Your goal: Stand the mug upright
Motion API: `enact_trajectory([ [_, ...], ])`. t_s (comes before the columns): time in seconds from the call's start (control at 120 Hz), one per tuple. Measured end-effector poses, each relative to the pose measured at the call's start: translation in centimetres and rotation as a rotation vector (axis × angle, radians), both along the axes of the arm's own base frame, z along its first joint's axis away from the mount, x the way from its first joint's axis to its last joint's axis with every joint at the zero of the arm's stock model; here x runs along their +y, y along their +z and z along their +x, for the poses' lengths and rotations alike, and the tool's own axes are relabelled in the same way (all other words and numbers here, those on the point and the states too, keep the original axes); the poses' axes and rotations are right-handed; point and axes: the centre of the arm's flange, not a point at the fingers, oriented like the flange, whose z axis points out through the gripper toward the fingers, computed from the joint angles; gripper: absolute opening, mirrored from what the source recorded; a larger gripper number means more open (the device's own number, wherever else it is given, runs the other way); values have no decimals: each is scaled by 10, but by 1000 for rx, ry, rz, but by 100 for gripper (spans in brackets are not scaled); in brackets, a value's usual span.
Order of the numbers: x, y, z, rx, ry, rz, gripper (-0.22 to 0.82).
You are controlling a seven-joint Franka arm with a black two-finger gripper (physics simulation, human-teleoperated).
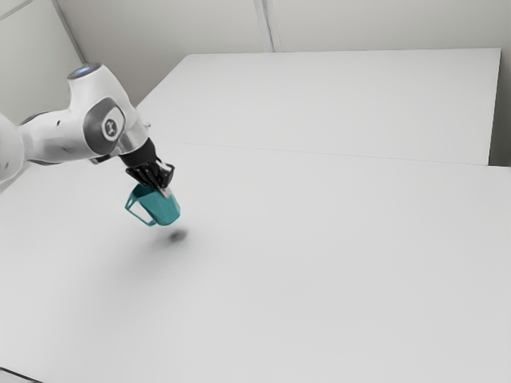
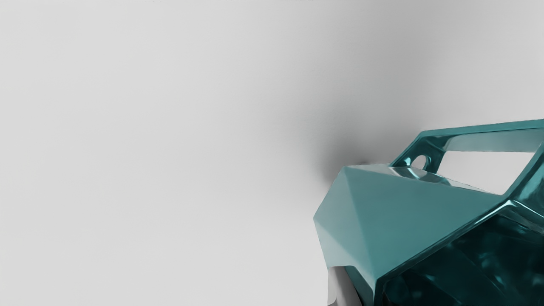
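Note:
In the exterior view the black gripper (image 1: 164, 188) points down over the table and holds the teal mug (image 1: 163, 209) by its upper part. The mug hangs tilted above the tabletop, its handle toward the exterior view's left and a dark shadow beneath it. In the wrist view the faceted mug (image 2: 408, 216) has its open mouth turned toward the hand, the handle standing off one side. One grey finger of the gripper (image 2: 369, 295) lies against the mug's outer wall near the rim; the other is mostly hidden by the mug.
The broad white table (image 1: 319, 271) extends around and below the mug. Behind it stands a large white raised surface or panel (image 1: 335, 104), with pale walls beyond. A thin dark line (image 1: 20, 375) crosses the exterior view's lower left corner.

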Motion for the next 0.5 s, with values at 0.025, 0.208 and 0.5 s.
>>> enact_trajectory([
  [0.025,-8,0,0,-1,-31,25,-18],
  [0.208,-65,-13,-5,-11,-195,121,-18],
  [0.5,-121,-36,-20,8,-318,142,-18],
])
